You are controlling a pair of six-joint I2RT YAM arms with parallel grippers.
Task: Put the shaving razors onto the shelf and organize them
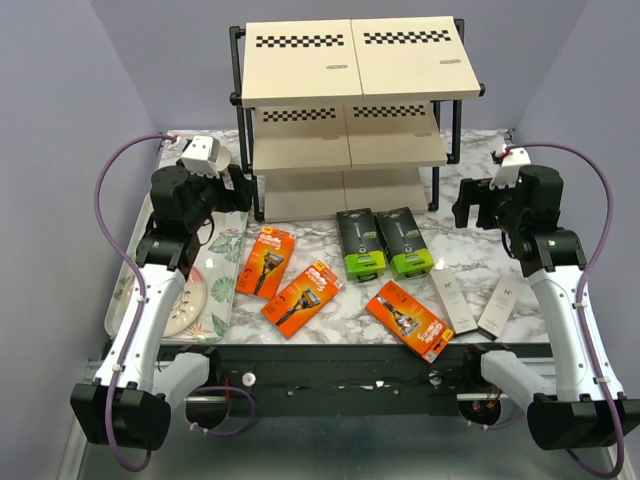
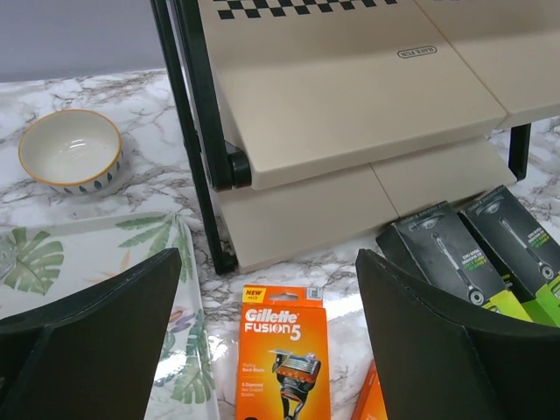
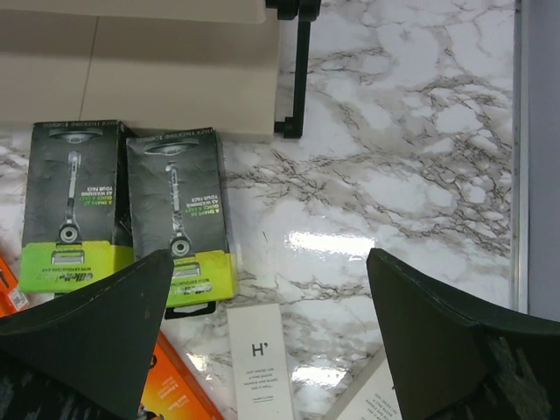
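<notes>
- While both arms hover over the counter (image 1: 455,250), the left hand (image 2: 267,346) and the right hand (image 3: 271,346) gape wide, holding nothing.
- All seven shaving razors (image 1: 302,298) lie flat on the counter, just before the shelf (image 1: 345,150).

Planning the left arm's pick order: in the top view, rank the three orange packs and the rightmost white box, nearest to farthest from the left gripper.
1. left orange pack, just in front of the left gripper.
2. middle orange pack, farther forward and rightward.
3. right orange pack, near the front edge.
4. rightmost white box, far right side.
</notes>
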